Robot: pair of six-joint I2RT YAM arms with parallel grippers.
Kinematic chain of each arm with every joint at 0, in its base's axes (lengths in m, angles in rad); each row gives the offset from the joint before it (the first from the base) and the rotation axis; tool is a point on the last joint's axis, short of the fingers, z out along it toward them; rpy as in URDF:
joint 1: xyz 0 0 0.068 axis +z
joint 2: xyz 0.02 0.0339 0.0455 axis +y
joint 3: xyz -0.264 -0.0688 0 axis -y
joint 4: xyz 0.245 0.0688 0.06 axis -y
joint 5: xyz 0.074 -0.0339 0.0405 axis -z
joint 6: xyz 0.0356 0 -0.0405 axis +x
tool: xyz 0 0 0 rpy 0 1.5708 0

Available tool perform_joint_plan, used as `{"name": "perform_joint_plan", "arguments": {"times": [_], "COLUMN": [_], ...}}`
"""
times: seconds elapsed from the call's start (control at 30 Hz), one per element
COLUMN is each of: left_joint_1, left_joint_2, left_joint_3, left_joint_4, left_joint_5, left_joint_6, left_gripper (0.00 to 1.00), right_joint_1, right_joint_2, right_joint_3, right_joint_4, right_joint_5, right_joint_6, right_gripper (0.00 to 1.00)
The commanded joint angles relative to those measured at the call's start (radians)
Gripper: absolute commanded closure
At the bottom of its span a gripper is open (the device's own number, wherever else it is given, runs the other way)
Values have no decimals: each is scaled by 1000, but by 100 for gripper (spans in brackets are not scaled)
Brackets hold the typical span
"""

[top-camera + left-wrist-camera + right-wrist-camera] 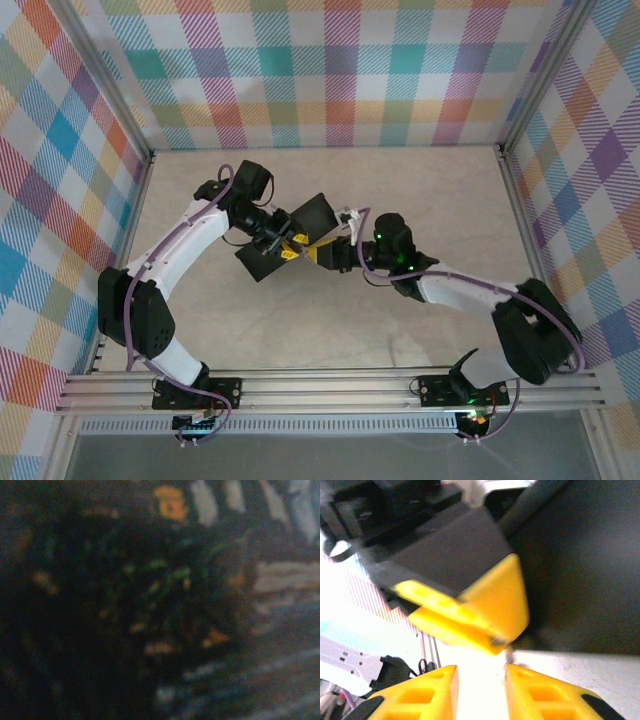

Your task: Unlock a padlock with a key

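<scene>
My two grippers meet at the middle of the table, over a black box [262, 264]. The right gripper [481, 680] stands open, its yellow fingers [540, 692] apart over bare table with nothing between them. Just above them hangs a yellow finger of the left gripper [490, 605], with the dark box [580, 565] behind it. A tiny grey metal sliver [508, 653] shows at that finger's tip; I cannot tell whether it is the key. The left gripper [287, 247] sits against the box, facing the right gripper [312, 252]. The left wrist view is dark and blurred. The padlock is hidden.
Checked walls [340, 80] close the pale table [330, 320] at the back and both sides. An aluminium rail [330, 385] with both arm bases runs along the near edge. The black box also shows just behind the grippers.
</scene>
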Motion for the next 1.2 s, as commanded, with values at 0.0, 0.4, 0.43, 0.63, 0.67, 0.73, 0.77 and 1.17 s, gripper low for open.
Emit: {"name": "perform_joint_plan", "arguments": {"times": [0.0, 0.4, 0.43, 0.63, 0.67, 0.73, 0.77, 1.17], "left_joint_1": [32, 32, 33, 32, 33, 32, 33, 31], "left_joint_2": [10, -6, -10, -39, -46, -60, -66, -63], "left_joint_3": [-14, 14, 13, -19, -25, -34, -33, -42], "left_joint_4": [68, -7, -12, -11, -10, -8, -11, 35], "left_joint_5": [-4, -1, -4, 2, 2, 4, 2, 10], "left_joint_6": [9, 20, 20, 8, 4, -3, -2, -34], "left_gripper": [100, 100, 100, 100, 100, 100, 100, 100], "right_joint_1": [11, 208, 225, 299, 307, 317, 318, 321], "right_joint_2": [-118, -80, -66, 39, 58, 81, 86, 77], "right_joint_3": [-15, 56, 61, 62, 59, 45, 35, -6], "right_joint_4": [-201, -257, -229, -69, -40, 18, 49, 137], "right_joint_5": [95, 634, 667, 830, 857, 887, 893, 898], "right_joint_6": [-159, -764, -797, -1041, -1083, -1134, -1147, -1127], "right_gripper": [70, 66, 65, 63, 63, 63, 62, 62]}}
